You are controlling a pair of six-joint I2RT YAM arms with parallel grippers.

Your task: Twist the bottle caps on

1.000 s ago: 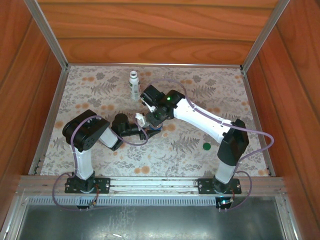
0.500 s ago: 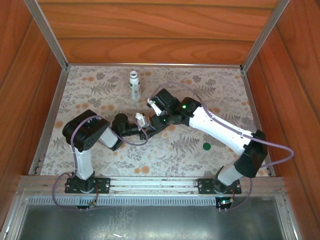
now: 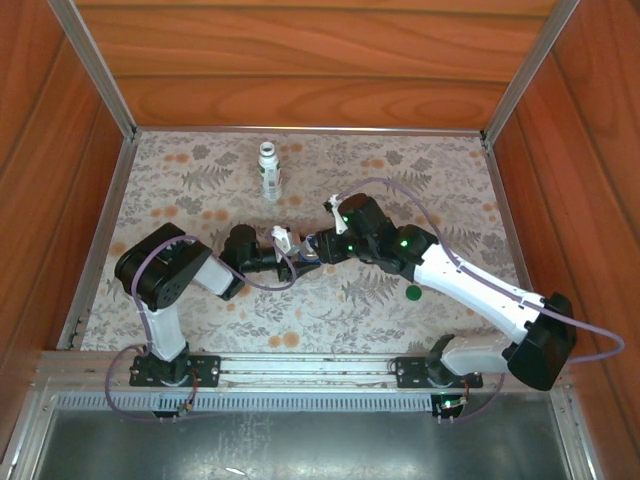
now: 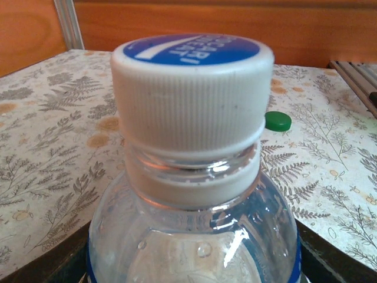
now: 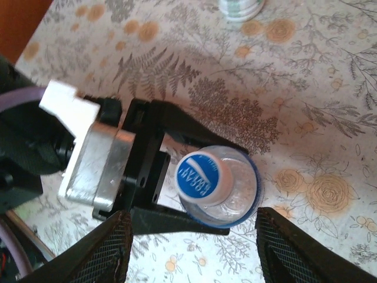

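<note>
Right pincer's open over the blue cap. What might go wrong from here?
1. The blue cap shows a gap above the neck ring, so it may be loose or cross-threaded.
2. The left pincer clamps the round clear bottle; twisting with the right pincer may spin the bottle instead.
3. The green cap lies close by the right arm in the top view and could get swept away.

Floral tablecloth [image 3: 350, 300] between wooden walls [image 3: 320, 70]

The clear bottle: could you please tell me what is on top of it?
A blue-topped white cap sits on the neck of the bottle. It covers the threads, but the gap above the neck ring suggests it is not screwed fully down.
</note>
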